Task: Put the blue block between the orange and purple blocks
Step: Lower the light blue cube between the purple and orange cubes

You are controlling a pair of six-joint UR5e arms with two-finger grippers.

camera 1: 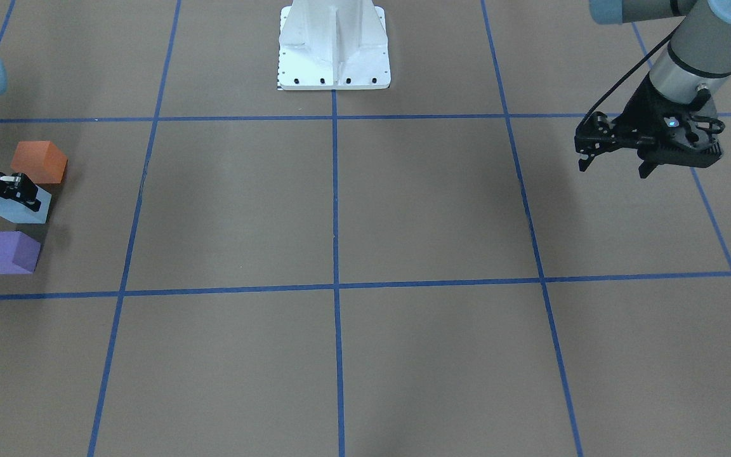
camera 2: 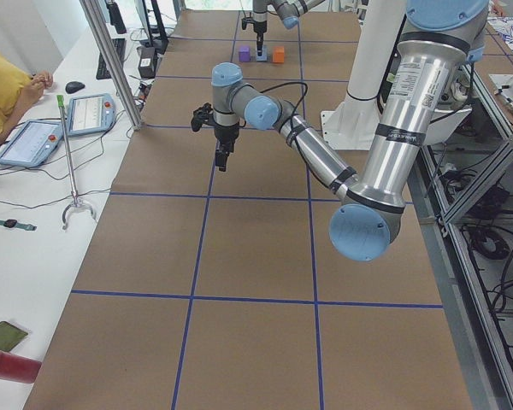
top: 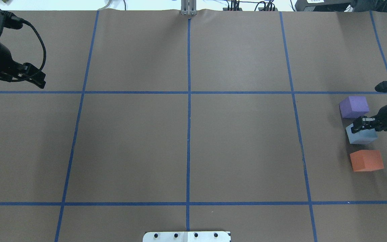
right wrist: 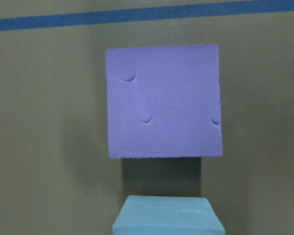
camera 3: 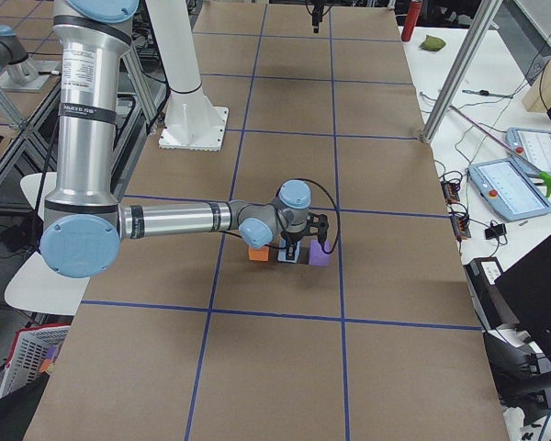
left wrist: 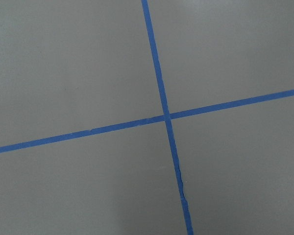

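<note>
The blue block (top: 361, 136) sits on the table between the purple block (top: 354, 106) and the orange block (top: 366, 160), in a row at the robot's far right. My right gripper (top: 359, 125) is straight down over the blue block, with its fingers closed on the block's sides. The right wrist view shows the purple block (right wrist: 164, 100) ahead and the blue block's top (right wrist: 167, 215) at the bottom edge. My left gripper (camera 1: 613, 166) is open and empty, raised above the table at the far left, well away from the blocks.
The robot's white base plate (camera 1: 334, 47) stands at the table's middle, on the robot's side. Blue tape lines (top: 189, 101) divide the brown table into squares. The left wrist view shows only a tape crossing (left wrist: 166, 117).
</note>
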